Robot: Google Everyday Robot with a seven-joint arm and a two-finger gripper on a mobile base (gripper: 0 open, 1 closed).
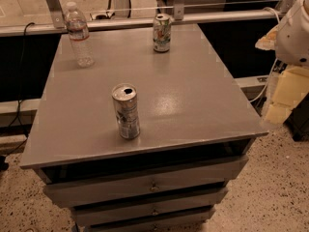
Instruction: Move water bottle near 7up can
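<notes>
Water bottle (78, 35), slim can (126, 111); claw (282, 98) far-right

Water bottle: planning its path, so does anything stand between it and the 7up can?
Nothing visible does: bare table lies between the water bottle, back left, and the 7up can, back middle. The silver can stands further front, off that line. The gripper is in view at the right edge.

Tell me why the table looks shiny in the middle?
Camera view: light bounces off the table as pale glare right of the silver can. Camera view again: everything is dim and brownish, darkest under the tabletop; the gripper shows pale at the right edge, beside the table.
</notes>
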